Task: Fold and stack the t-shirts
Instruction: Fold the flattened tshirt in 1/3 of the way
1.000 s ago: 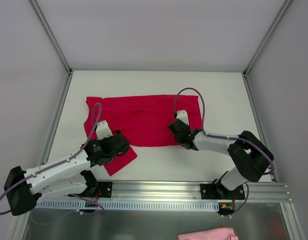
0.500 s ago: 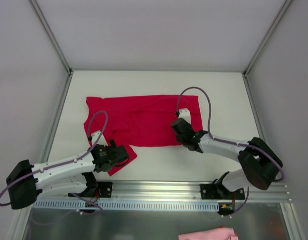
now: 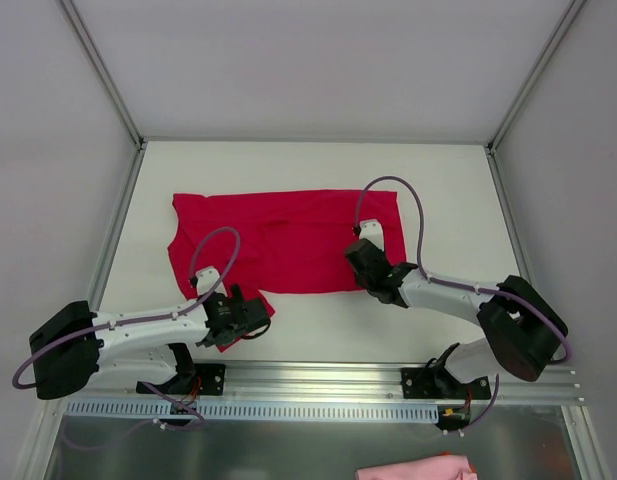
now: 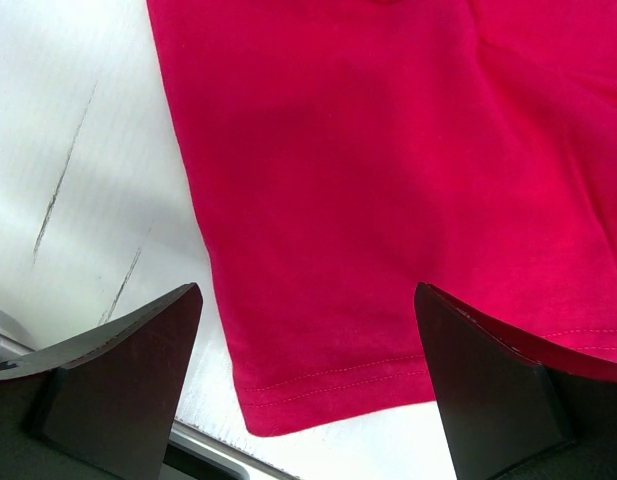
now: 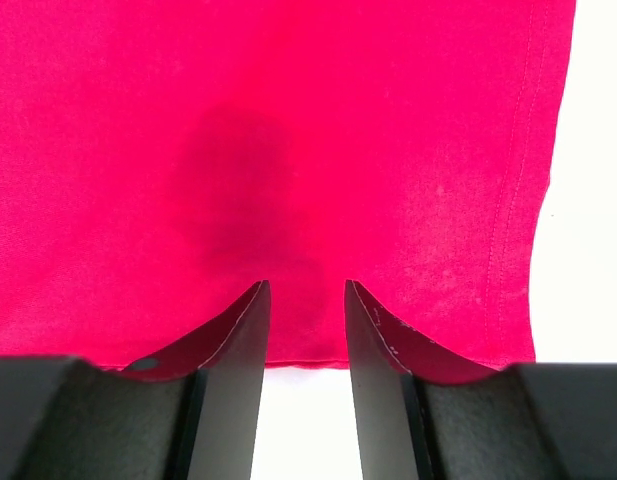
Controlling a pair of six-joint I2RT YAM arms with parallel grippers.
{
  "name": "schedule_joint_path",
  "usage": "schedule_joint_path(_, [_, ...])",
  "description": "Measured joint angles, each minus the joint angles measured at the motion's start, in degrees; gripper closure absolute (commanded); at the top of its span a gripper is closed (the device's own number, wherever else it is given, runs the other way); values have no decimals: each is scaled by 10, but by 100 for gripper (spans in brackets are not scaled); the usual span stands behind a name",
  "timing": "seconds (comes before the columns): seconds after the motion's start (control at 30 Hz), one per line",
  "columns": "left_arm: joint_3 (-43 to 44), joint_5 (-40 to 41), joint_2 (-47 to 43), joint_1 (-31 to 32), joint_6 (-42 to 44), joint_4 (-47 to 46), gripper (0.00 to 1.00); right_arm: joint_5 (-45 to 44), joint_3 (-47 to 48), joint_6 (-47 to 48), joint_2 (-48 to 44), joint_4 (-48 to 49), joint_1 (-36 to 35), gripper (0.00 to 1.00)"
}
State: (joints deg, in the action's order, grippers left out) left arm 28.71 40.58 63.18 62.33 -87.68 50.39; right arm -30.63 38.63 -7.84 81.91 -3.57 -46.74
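Note:
A crimson-red t-shirt [image 3: 288, 240] lies spread flat on the white table, one sleeve reaching toward the near left. My left gripper [image 3: 231, 322] hangs over that sleeve's near corner. In the left wrist view [image 4: 308, 385] its fingers [image 4: 118, 370] are wide open, one on each side of the stitched hem of the shirt [image 4: 388, 180]. My right gripper [image 3: 360, 258] sits low over the shirt's near hem at the right. In the right wrist view [image 5: 306, 300] its fingers [image 5: 238, 340] stand a narrow gap apart over the flat cloth [image 5: 288, 130], holding nothing.
A metal rail [image 3: 318, 378] runs along the near table edge, just below the sleeve corner. A pink cloth [image 3: 413, 468] lies below the rail at the bottom. Grey walls with metal posts enclose the table. Bare white table [image 3: 318, 165] lies behind the shirt.
My left gripper has moved toward the near edge and slightly right, down the sleeve to its corner. My right gripper has shifted slightly right near the hem. The shirt has not moved.

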Motion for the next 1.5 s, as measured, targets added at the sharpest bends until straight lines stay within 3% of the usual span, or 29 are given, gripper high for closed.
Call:
schedule_joint_path(0.23, [76,36,36,6,3,25,9,1,-1,0,0,0,0,59])
schedule_joint_path(0.33, [131,57,36,-16,50,6,9,2,-1,3,0,3,0,59])
schedule_joint_path(0.47, [162,56,37,-104,149,-82,10,3,-1,7,0,4,0,59])
schedule_joint_path(0.67, [159,-23,77,-269,290,-221,11,4,-10,14,0,8,1,59])
schedule_joint_path(1.0, [205,-117,169,-386,394,-314,12,6,-11,22,5,13,6,58])
schedule_joint_path(1.23, [206,-150,192,-406,408,-344,13,8,-11,26,15,14,8,57])
schedule_joint_path(1.5, [151,-156,147,-406,402,-331,12,12,-6,28,40,21,8,57])
